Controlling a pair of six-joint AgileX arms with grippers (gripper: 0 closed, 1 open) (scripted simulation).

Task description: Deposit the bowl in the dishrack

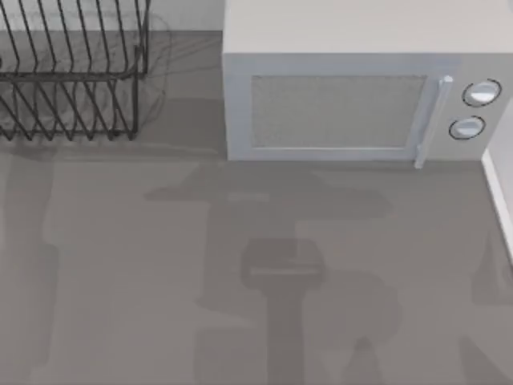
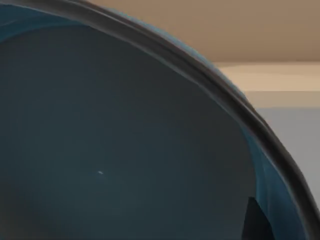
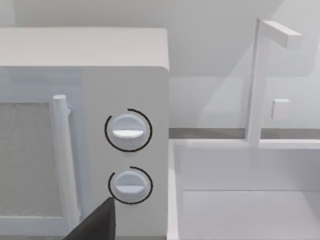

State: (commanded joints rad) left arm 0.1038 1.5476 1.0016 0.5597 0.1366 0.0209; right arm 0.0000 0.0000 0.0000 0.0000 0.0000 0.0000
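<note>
From above, the grey worktop (image 1: pixel 120 265) lies broad and bare across its middle and near side, crossed by soft shadows. The black wire dishrack (image 1: pixel 72 72) stands at the far left corner, its slanted prongs upright, and nothing sits between them. Just to its right, with a narrow strip of worktop between, stands the white-grey microwave (image 1: pixel 353 104), door shut, with a vertical handle (image 1: pixel 433 120) and two round knobs (image 1: pixel 474 108) at its right end; a pale raised edge (image 1: pixel 498 192) borders the worktop on the right. In the left wrist view, the deep blue bowl (image 2: pixel 125 140) sits very close to the camera, its dark curved rim sweeping across the picture and its hollow holding nothing that can be seen; beyond it are a tan wall and a pale surface. A small dark piece shows by the bowl's rim, but whether the left gripper is clamped on the bowl cannot be told. In the right wrist view, the microwave's right end faces the camera, a white sink basin (image 3: pixel 240 200) with a tall faucet (image 3: pixel 260 80) beside it. A dark wedge of the right gripper (image 3: pixel 97 222) shows low before the microwave; how far it is open cannot be told.
</note>
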